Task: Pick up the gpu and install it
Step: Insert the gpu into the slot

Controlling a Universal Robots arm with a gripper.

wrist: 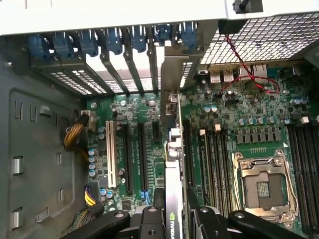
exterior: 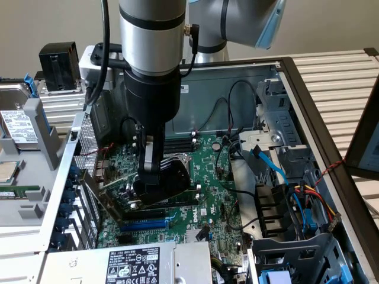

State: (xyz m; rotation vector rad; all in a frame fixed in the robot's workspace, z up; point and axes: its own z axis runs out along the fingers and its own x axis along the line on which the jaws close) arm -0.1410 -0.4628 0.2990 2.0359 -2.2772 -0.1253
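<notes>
One pincer (wrist: 174, 213) clamped on the gpu (wrist: 172, 172) (seen edge-on), its contact with the motherboard (wrist: 249, 124) hidden

arm tube (exterior: 151, 15): fat silver-grey metal cylinder, 1 black band round it
joint housing (exterior: 237, 21): rounded grey casing behind the tube
joint cap (exterior: 271, 26): light blue plastic cover, curved edge
wrist body (exterior: 151, 97): matte black cylinder under the tube, slightly narrower lower section
cable (exterior: 105, 35): thick, black, glossy, runs alongside the tube
plug (exterior: 191, 29): small metal connector, thin black lead looping off it
gripper (exterior: 157, 180): black, boxy, 1 pale grey metal bar on its side
finger links (wrist: 112, 224): black angled bars, smooth finish
pivot screws (wrist: 119, 215): 4 round silver heads across the links
</notes>
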